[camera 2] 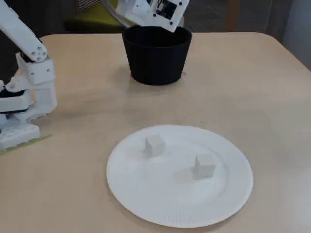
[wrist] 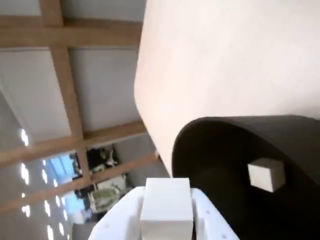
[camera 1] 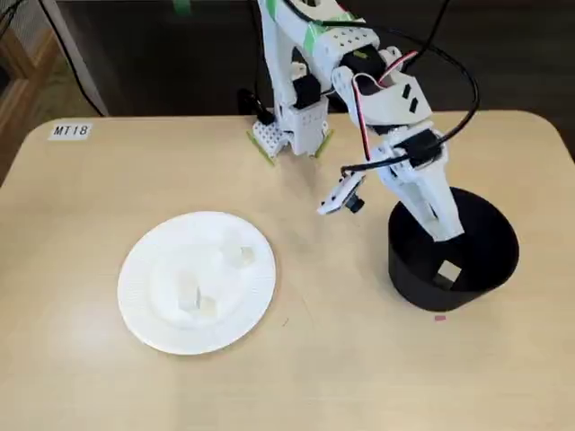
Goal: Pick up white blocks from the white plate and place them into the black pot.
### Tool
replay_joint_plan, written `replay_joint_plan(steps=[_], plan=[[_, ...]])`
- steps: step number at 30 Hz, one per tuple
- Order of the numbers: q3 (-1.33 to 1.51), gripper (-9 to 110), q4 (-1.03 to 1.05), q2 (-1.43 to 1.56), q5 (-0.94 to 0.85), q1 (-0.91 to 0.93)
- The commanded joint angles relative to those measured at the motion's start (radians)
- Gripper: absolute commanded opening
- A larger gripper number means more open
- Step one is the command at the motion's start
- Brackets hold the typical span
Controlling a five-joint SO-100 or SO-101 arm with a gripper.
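Wrist view: my fingers [wrist: 167,225] pinching one block [wrist: 166,207] above the pot [wrist: 220,150]; best to clear the rim, then spread.

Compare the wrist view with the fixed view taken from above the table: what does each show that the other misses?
Only the wrist view shows a white block clamped between the pincer's fingers, above the pot's opening. Only the fixed view from above shows the white plate with blocks on it, at least two clearly, and the arm's base. Both show the black pot with one block already inside.
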Motion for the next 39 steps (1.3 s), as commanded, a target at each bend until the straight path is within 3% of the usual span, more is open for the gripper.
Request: replay_joint_plan(steps=[1, 6, 7, 9, 12, 15, 19, 22, 31, 35, 39], plan=[[-0.005, 25, 0.000, 0.003, -0.029, -0.002], [-0.009, 27, 0.034, 0.009, -0.046, 0.021], [-0.014, 22, 0.043, 0.011, -0.041, 0.029], [-0.026, -2, 0.075, 0.025, -0.023, 0.057], [-0.149, -2, 0.339, 0.043, -0.089, 0.184], [-0.311, -2, 0.621, 0.040, -0.209, 0.425], [-0.439, -2, 0.788, -0.064, -0.353, 0.762], [-0.540, -2, 0.868, -0.219, -0.430, 0.914], [-0.801, -1, 0.911, -0.572, -0.411, 0.973], [-0.940, 16, 0.991, -0.686, -0.430, 0.960], [-1.108, 24, 1.080, -0.813, -0.440, 0.959]])
